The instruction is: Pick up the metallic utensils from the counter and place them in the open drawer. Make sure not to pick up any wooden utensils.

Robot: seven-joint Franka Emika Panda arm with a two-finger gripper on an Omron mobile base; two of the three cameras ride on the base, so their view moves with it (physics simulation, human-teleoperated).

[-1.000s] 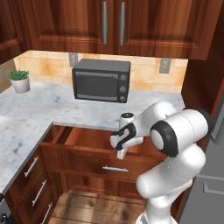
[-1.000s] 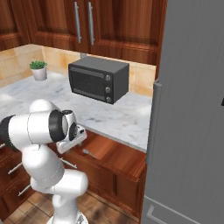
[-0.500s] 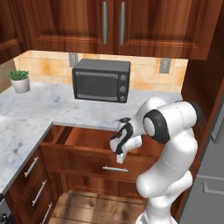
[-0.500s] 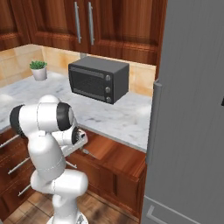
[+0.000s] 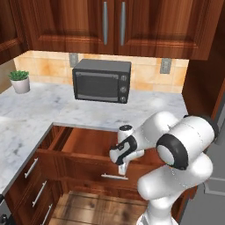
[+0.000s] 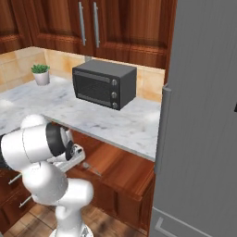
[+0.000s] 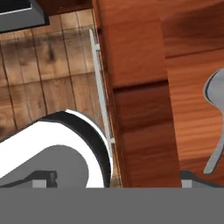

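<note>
The open drawer [image 5: 83,143] juts out of the cabinet under the marble worktop, with a slim silver bar handle [image 7: 100,85] on its front. My gripper [image 5: 122,164] hangs over the drawer's front edge, pointing down, jaws wide open and empty. In the hand view its dark fingertips [image 7: 43,177] stand far apart, either side of the drawer front. One of the metallic utensils, a silver spoon [image 7: 215,94], lies on the drawer floor; it appears as a thin grey sliver [image 6: 92,170] in the right base view beside the gripper [image 6: 74,157]. The wooden utensils are out of view.
A black microwave [image 5: 102,81] and a potted plant [image 5: 19,81] stand on the L-shaped marble worktop [image 5: 39,110]. Narrower drawers with silver handles [image 5: 30,168] sit at the lower left. A tall grey fridge [image 6: 203,120] stands on the right. Wood floor lies below.
The hand has sunk a little toward the drawer's front edge while the elbow swung round. The jaws stayed open. The drawer has moved a little further open, and the spoon with it.
</note>
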